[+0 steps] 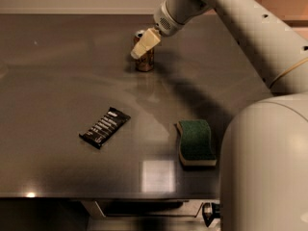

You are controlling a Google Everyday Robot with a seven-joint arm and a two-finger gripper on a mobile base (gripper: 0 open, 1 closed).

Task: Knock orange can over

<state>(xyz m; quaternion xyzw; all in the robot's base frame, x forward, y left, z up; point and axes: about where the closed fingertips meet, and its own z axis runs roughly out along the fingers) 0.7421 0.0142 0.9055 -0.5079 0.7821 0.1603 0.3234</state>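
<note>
On the dark bench (57,81) the orange can (145,61) is seen upright, its top overlapped by the claw (137,52), whose spread cannot be told, with a black wrapper (105,127) lying nearer.

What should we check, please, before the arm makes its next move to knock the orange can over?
1. Orange can upright, not yet knocked over: ok.
2. Gripper at the can's upper part: ok.
3. Gripper touching the can: cannot tell.
4. Snack-bar wrapper and sponge lie well apart from the can: ok.
5. Can stands well inside the table edges: ok.
</note>
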